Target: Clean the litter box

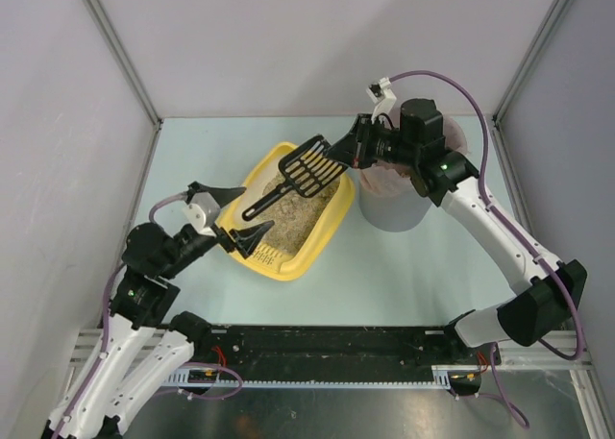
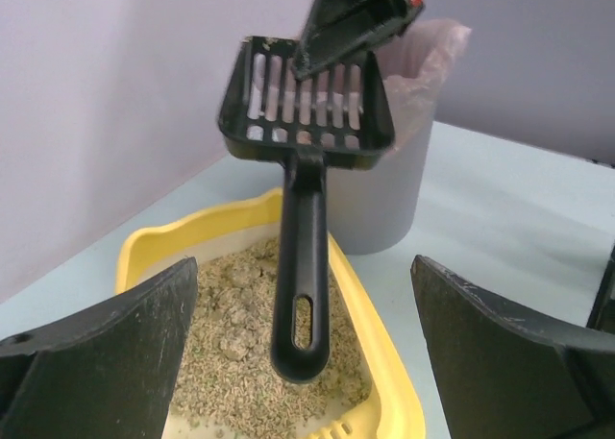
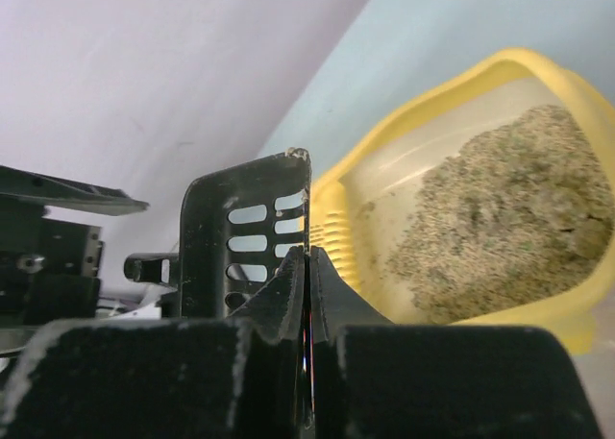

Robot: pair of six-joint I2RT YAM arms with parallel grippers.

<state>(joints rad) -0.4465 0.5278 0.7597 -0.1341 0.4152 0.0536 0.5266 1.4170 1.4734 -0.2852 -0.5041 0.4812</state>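
The left arm's fingers (image 1: 255,208) stand wide apart, holding nothing, poised over the near-left end of the litter box (image 1: 327,232). The yellow tray sits askew at the middle of the pale worktop (image 1: 404,266), its slotted lip toward the arm bases and beige litter (image 1: 293,213) heaped inside. Above it hangs a black slotted scoop (image 1: 309,165), tilted, its head raised over the far end of the tray and its handle slanting down toward the open left fingers without touching them. The right arm's fingers (image 1: 338,154) are clamped on the rim of the scoop's head. A grey round bin (image 1: 389,213) with a pinkish liner stands just beside the tray's right side, below the right wrist.
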